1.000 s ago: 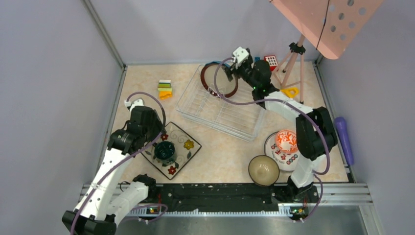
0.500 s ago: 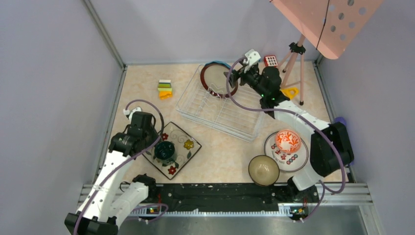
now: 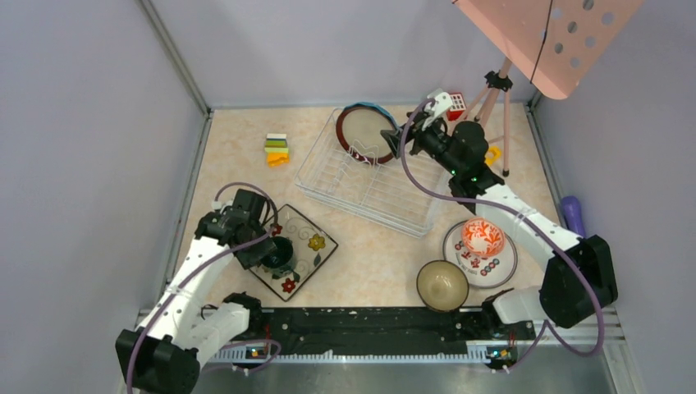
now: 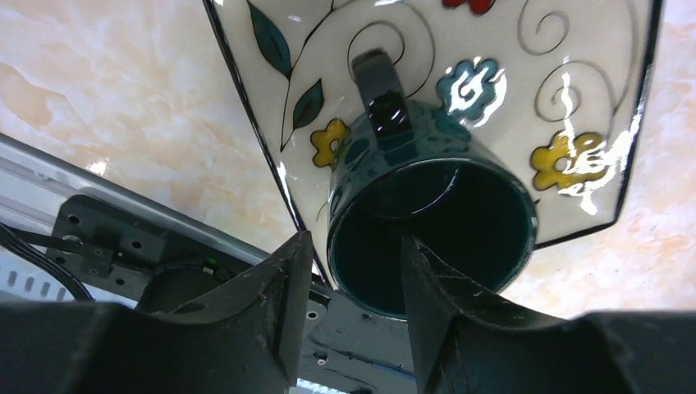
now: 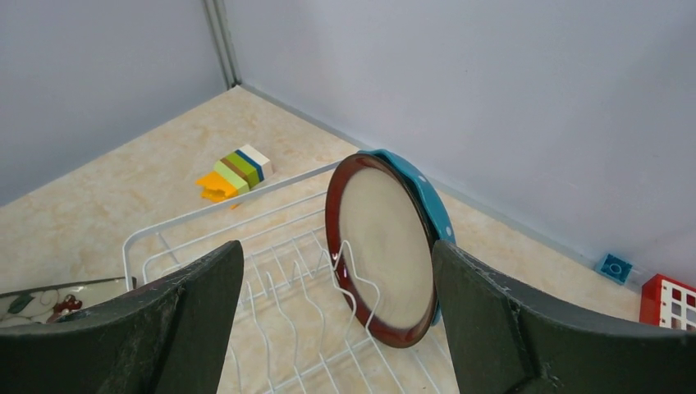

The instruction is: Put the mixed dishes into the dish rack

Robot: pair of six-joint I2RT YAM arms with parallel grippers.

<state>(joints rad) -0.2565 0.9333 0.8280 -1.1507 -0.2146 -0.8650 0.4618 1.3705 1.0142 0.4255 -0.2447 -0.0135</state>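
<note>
Near left on the bench (image 3: 386,254), left fingers (image 4: 271,312) straddle the rim of the dark teal ceramic mug (image 4: 386,156) on the square floral plate (image 4: 574,82), half-spread, not visibly clamped. Pinch the wall squarely, lift straight, then carry to the white wire dish rack (image 3: 369,185). Right fingers (image 5: 189,304) wide, empty.

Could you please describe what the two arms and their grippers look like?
Both the left arm and right arm have white tubular links joined by bulky black joints. A thin purple cable loops loosely along each. The left gripper and right gripper have broad, matte black fingers with a rough texture.
</note>
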